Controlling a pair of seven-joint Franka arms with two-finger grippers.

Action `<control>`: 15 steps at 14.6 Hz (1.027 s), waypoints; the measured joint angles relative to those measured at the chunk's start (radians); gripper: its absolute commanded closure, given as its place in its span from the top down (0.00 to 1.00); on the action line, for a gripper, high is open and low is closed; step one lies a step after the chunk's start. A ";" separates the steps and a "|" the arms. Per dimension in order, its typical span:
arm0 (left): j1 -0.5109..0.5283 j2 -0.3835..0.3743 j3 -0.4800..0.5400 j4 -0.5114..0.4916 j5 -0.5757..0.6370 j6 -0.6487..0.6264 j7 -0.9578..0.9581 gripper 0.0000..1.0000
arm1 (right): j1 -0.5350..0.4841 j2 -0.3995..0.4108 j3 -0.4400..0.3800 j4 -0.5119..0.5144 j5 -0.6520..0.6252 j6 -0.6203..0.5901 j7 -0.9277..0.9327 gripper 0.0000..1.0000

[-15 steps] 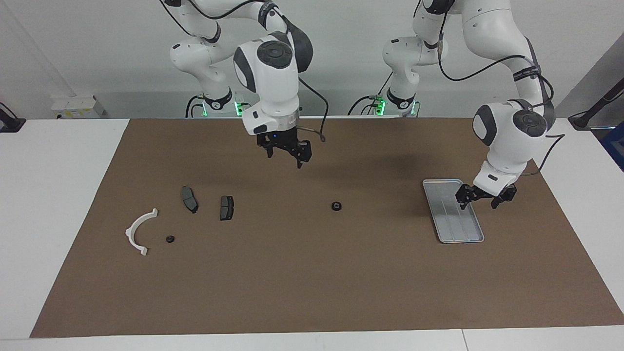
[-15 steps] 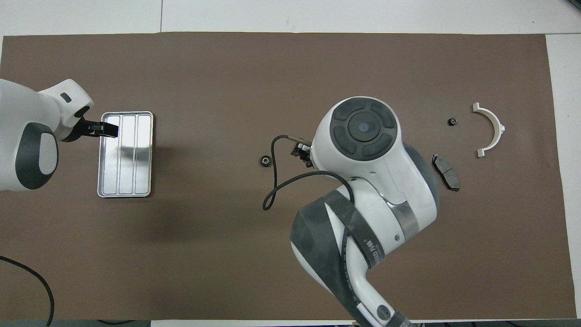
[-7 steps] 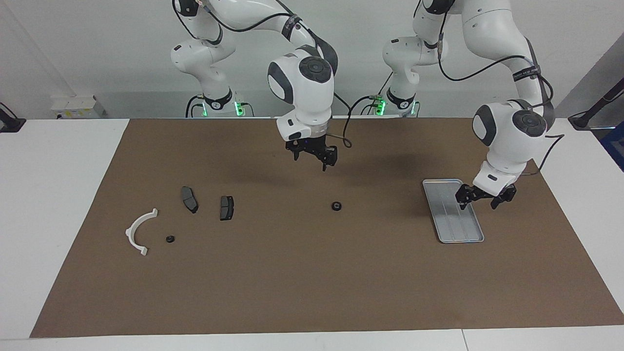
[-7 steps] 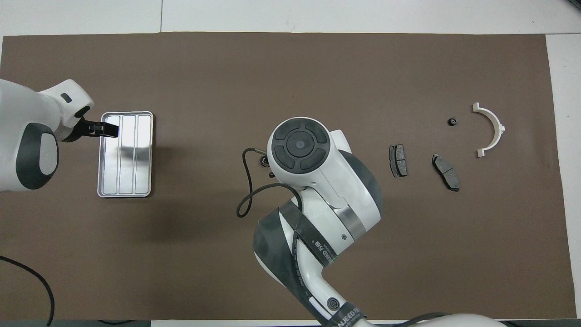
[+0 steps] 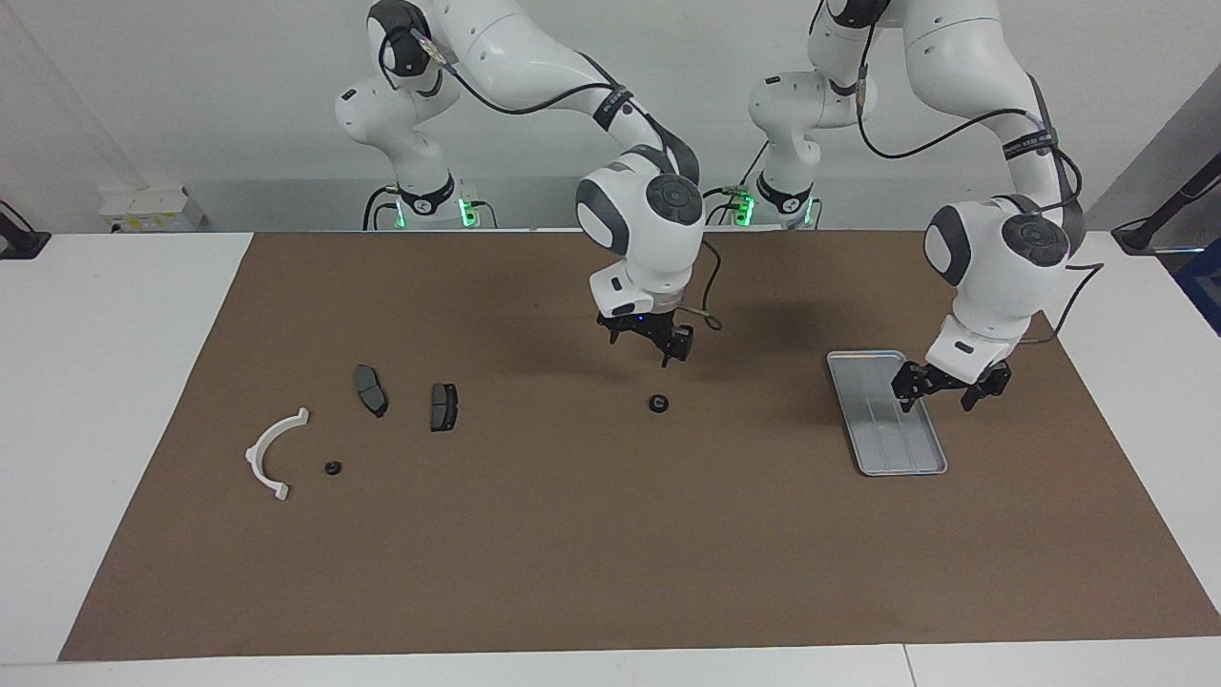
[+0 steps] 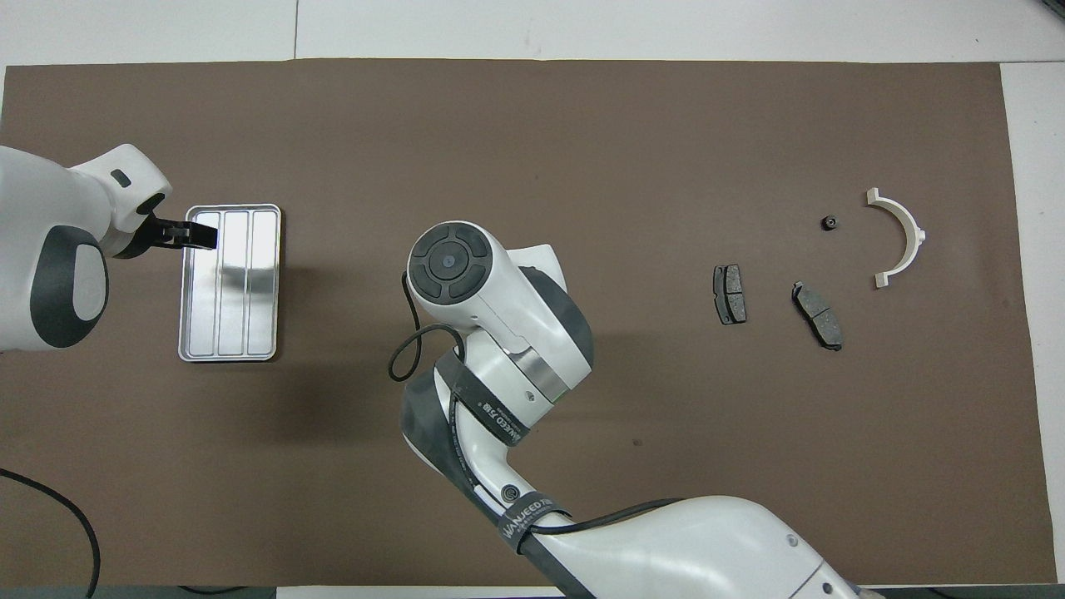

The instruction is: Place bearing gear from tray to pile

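Note:
A small black bearing gear (image 5: pixel 657 404) lies on the brown mat midway between the tray and the pile. My right gripper (image 5: pixel 649 342) hangs open just above it with nothing in it. In the overhead view the right wrist hides both. The silver tray (image 5: pixel 889 434) (image 6: pixel 229 308) holds nothing I can see. My left gripper (image 5: pixel 944 389) waits open and low over the tray's edge. The pile is a white bracket (image 5: pixel 272 453) (image 6: pixel 903 237), two dark pads (image 5: pixel 370 389) (image 5: pixel 444 406) and another small black gear (image 5: pixel 332 468) (image 6: pixel 829 223).
A brown mat (image 5: pixel 610 553) covers most of the white table. The right arm's cable (image 6: pixel 408 358) loops beside its wrist. The two pads (image 6: pixel 817 314) (image 6: pixel 730 294) lie nearer to the robots than the bracket.
My right arm has swung from near the pile toward the tray's end and come down over the bearing gear. The left arm has not moved.

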 measured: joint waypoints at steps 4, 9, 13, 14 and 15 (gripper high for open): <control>-0.001 0.000 0.000 -0.001 0.000 0.000 -0.001 1.00 | -0.003 0.083 -0.007 0.073 0.000 0.074 0.016 1.00; -0.009 0.000 0.000 -0.001 -0.001 0.001 -0.009 1.00 | -0.006 0.113 -0.009 0.078 -0.017 0.137 0.016 1.00; -0.008 0.000 0.001 -0.001 -0.001 0.001 -0.009 1.00 | -0.008 0.143 -0.009 0.071 -0.027 0.198 0.016 0.99; -0.008 0.000 0.002 -0.001 -0.001 0.001 -0.009 1.00 | -0.009 0.145 -0.009 0.068 -0.027 0.202 0.016 0.99; -0.008 0.000 0.002 -0.001 -0.001 0.001 -0.009 1.00 | -0.009 0.146 -0.009 0.065 -0.027 0.204 0.016 0.99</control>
